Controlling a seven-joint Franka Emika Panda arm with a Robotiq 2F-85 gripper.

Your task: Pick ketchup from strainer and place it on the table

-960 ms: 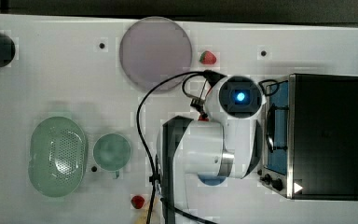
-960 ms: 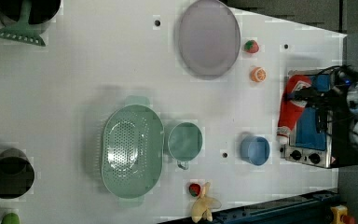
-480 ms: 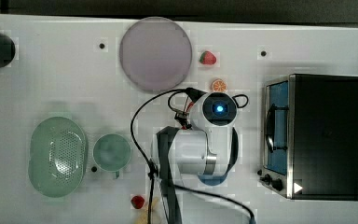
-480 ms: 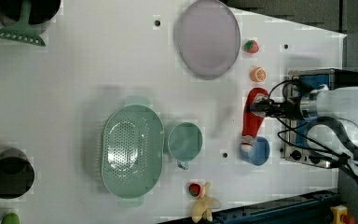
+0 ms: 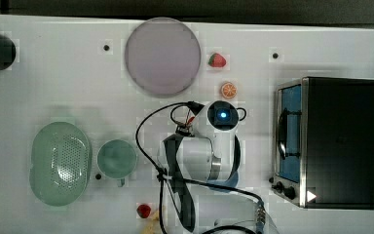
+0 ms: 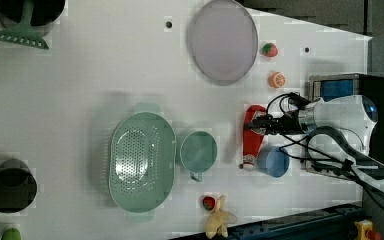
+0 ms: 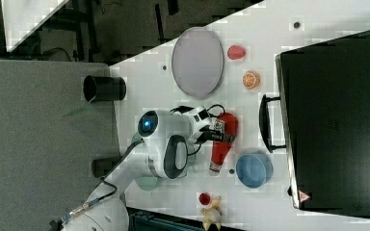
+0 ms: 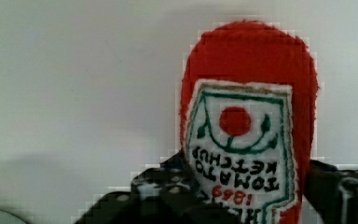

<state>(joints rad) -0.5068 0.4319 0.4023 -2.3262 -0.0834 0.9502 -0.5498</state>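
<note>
While the ketchup [image 6: 252, 136] lies flat on the table [image 6: 80, 100] between the spread fingers of the gripper [image 6: 261, 125], the blue cup [image 6: 274, 161] sits just beside them; a careless withdrawal could drag the bottle or knock that cup.

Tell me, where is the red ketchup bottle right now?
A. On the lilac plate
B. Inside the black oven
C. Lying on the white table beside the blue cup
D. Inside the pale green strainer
C: the ketchup bottle lies flat on the table, its white cap end next to the blue cup, while the strainer sits empty off to the left view's left.
</note>
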